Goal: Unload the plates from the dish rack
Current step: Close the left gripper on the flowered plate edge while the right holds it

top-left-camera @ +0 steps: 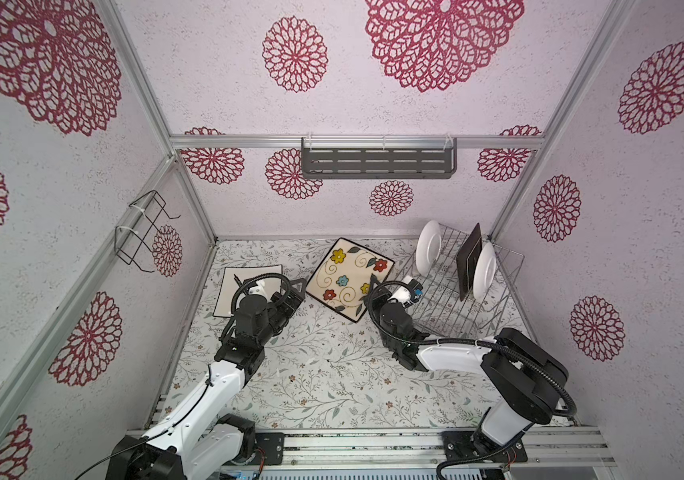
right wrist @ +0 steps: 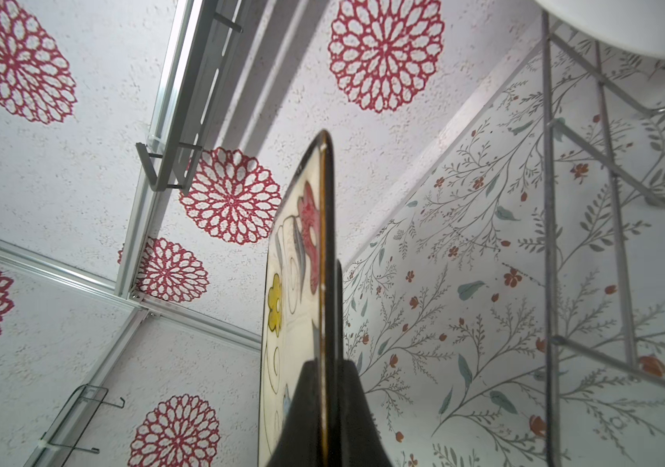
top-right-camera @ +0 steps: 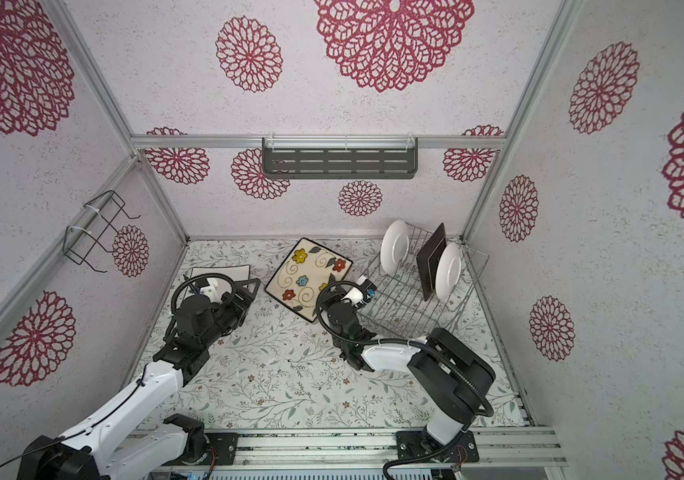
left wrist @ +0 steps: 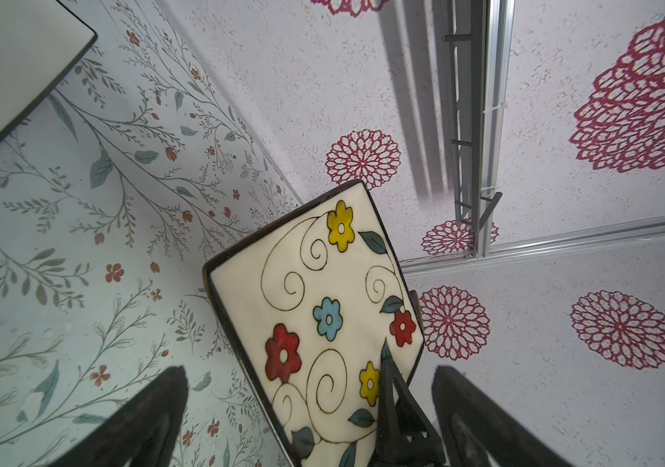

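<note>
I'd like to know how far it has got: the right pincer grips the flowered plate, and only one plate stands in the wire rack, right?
Not quite. Three plates stand in the wire rack, not one: a round white plate, a second round white plate and a dark square plate. Both top views show this. The right pincer does grip the flowered plate.

Bright, even light, soft shadows; wide-angle edges bend, closest wrist-view parts perhaps blurred.

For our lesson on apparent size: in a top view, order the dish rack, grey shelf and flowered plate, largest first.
1. dish rack
2. grey shelf (mounted higher, so nearer the camera; true size unsure)
3. flowered plate
</note>
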Robot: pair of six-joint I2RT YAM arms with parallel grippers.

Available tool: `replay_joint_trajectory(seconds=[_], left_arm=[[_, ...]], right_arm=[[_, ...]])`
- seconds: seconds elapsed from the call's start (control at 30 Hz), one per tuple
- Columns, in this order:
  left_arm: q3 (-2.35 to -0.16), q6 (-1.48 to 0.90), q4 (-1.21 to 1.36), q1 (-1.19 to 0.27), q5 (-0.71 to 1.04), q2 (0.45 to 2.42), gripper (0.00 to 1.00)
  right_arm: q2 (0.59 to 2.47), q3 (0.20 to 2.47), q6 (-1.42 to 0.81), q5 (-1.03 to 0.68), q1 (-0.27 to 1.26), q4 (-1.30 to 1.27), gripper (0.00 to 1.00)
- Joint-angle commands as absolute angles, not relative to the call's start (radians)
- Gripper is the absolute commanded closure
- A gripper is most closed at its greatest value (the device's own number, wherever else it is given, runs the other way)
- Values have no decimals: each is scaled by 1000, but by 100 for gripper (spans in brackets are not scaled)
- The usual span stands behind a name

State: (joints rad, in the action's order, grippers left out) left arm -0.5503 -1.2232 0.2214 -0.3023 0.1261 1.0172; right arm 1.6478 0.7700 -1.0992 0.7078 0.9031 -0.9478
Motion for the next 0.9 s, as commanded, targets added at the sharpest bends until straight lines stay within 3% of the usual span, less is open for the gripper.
replay_joint_trajectory(seconds=[0.0, 0.3, 0.57, 0.87], left_arm=[[-524, -1229, 273, -310, 132, 1025, 2], [-473, -1253, 324, -310, 149, 1007, 5], [-437, -1310, 457, -310, 186, 1043, 4], [-450, -1312, 582, -311, 221, 1116, 14]], right_arm=[[1617, 847, -1125, 791, 937, -1331, 100], [1701, 833, -1083, 832, 978, -1600, 100], [1714, 868, -1160, 841, 999, -1532, 100], [1680, 894, -1213, 837, 1012, -1373, 100]])
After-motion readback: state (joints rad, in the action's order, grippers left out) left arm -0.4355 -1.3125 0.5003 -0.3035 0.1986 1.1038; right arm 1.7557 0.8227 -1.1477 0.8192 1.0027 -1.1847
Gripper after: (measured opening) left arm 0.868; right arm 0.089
